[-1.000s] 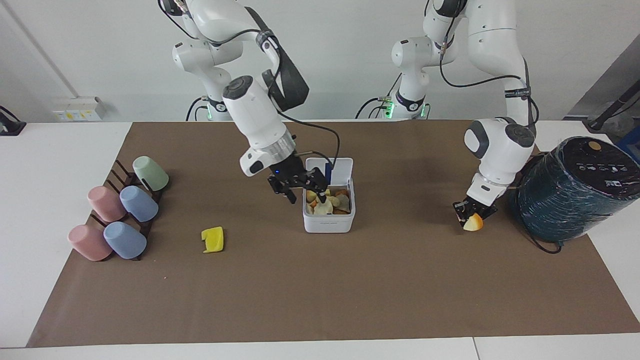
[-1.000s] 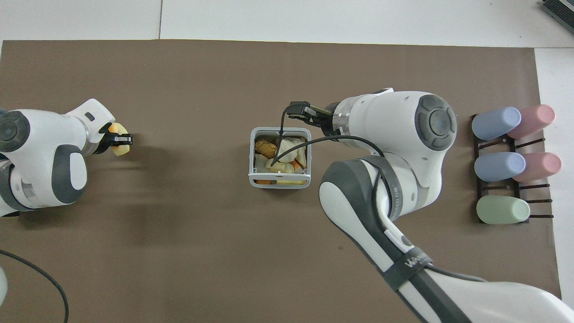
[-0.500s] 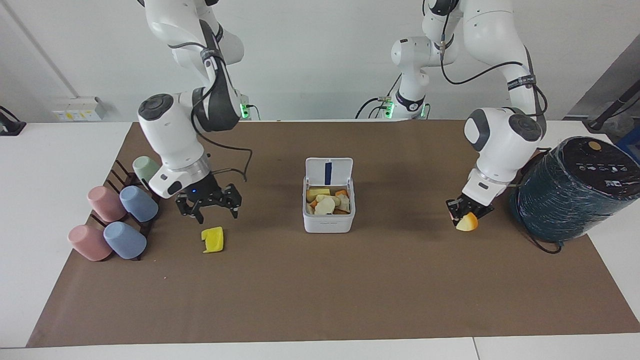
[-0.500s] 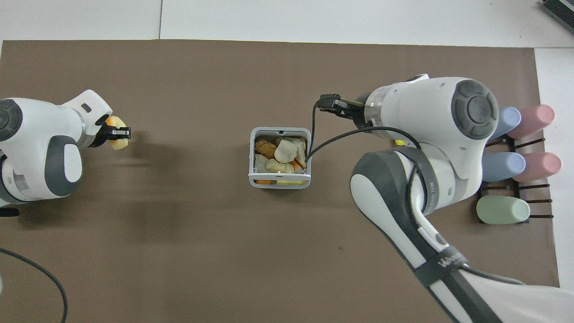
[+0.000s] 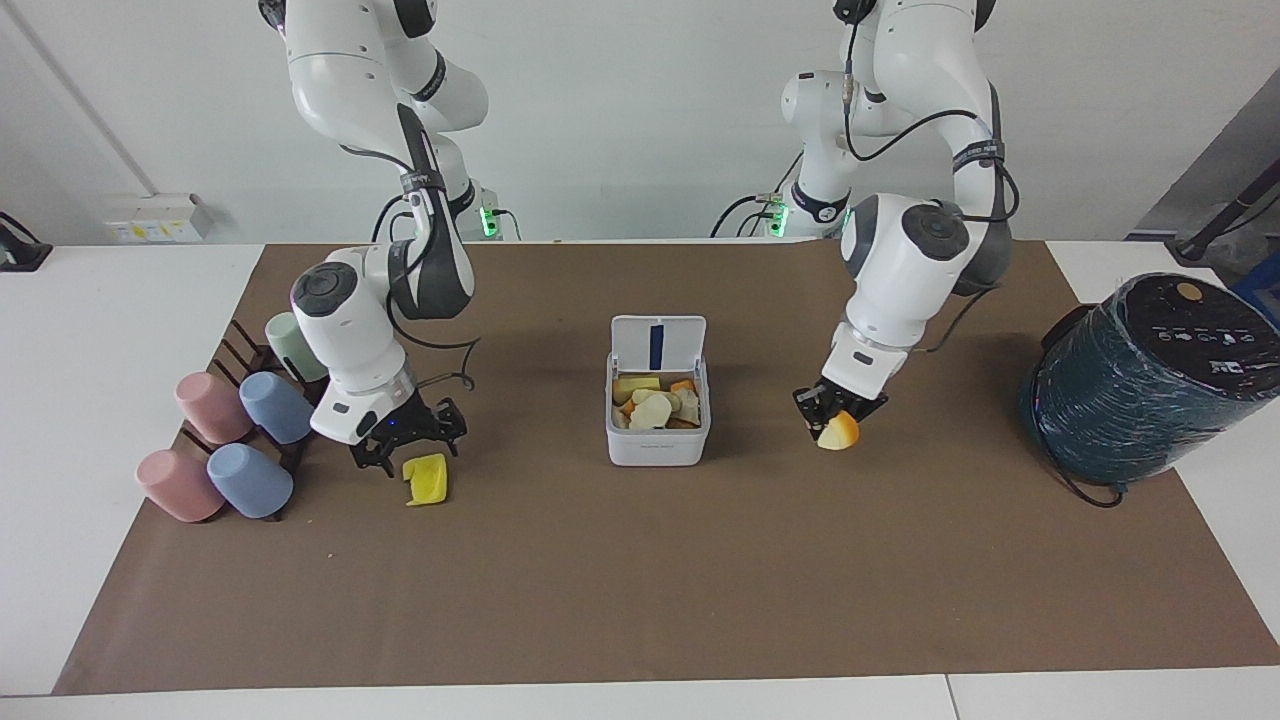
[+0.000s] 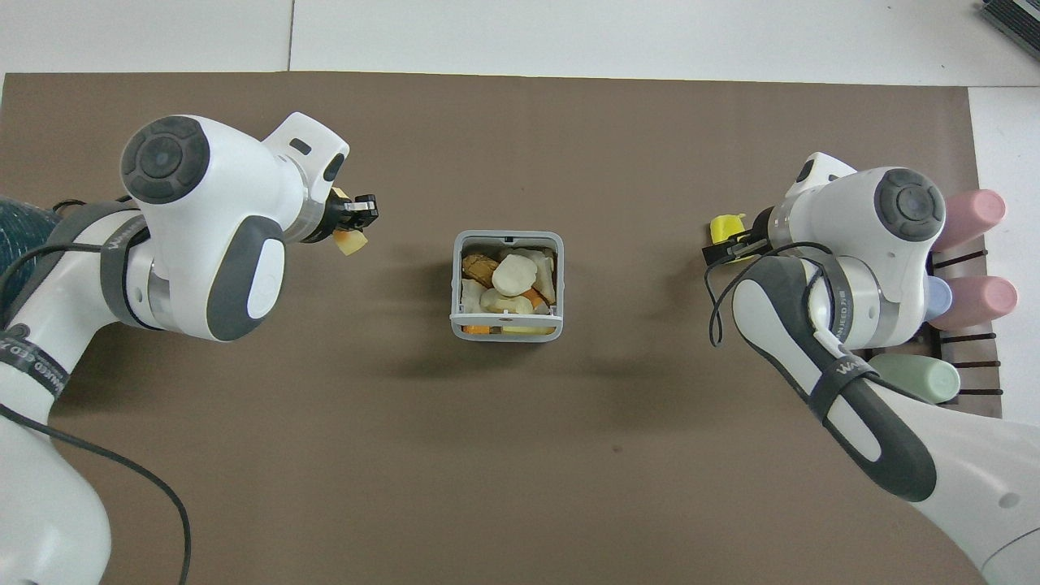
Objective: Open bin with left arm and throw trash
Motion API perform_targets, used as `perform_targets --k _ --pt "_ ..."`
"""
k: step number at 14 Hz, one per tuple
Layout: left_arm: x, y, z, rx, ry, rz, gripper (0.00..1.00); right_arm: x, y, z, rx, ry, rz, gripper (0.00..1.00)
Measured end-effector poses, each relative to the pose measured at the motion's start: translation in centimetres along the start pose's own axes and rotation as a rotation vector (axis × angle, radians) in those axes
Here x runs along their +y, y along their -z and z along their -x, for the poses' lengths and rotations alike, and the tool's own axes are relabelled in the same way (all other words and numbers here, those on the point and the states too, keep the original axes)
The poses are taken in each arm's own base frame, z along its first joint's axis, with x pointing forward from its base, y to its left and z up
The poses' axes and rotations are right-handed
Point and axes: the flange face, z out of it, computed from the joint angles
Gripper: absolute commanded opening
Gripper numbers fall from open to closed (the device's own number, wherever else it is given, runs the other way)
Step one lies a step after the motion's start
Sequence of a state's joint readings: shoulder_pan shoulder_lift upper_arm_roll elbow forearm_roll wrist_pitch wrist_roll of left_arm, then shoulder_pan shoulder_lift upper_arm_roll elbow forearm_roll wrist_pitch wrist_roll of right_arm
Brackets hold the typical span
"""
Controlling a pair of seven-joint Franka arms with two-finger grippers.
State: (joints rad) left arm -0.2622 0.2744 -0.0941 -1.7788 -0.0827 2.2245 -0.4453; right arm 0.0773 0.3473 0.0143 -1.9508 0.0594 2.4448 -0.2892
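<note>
Two hands observed. Left hand (image 5: pixel 833 420), centre right of frame, pinches yellow-orange chunk (image 5: pixel 839 433). Right hand (image 5: pixel 408 447), lower left, spread at yellow chunk (image 5: pixel 427 479). Bin (image 5: pixel 657 436) at centre, lid (image 5: pixel 658 344) raised.

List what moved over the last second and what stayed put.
The right gripper left the bin and came down open by the yellow chunk. The left gripper carried its yellow-orange chunk toward the bin. Bin, lid, cups and yellow chunk stayed.
</note>
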Motion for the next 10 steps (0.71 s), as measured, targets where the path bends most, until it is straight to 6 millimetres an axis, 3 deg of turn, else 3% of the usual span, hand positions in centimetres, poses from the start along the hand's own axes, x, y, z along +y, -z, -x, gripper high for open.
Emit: perform_targets --k 2,3,4,5,6,7,10 --pt "3.6 0.4 1.6 -0.004 0.041 0.029 0.0 -0.1 -1.4 0.1 0.001 0.041 0.008 1.0" --pt "4.5 0.6 2.0 -0.003 0.049 0.034 0.0 0.1 -1.8 0.1 -0.003 0.059 0.01 0.87" --pt "4.7 0.7 2.0 -0.002 0.054 0.037 0.0 0.3 -2.1 0.2 -0.006 0.071 0.01 0.69" --pt "4.6 0.8 1.9 0.0 0.057 0.038 0.0 0.4 -2.2 0.3 -0.008 0.076 0.01 0.42" --pt "4.5 1.0 1.7 0.004 0.063 0.042 0.0 0.3 -2.3 0.3 -0.01 0.079 0.01 0.06" --pt "4.4 1.3 1.5 0.005 0.07 0.048 0.0 0.3 -2.4 0.3 -0.011 0.08 0.009 0.0" --pt "5.1 2.0 1.5 -0.017 0.1 0.088 0.0 0.3 -2.5 0.3 -0.013 0.079 0.009 0.0"
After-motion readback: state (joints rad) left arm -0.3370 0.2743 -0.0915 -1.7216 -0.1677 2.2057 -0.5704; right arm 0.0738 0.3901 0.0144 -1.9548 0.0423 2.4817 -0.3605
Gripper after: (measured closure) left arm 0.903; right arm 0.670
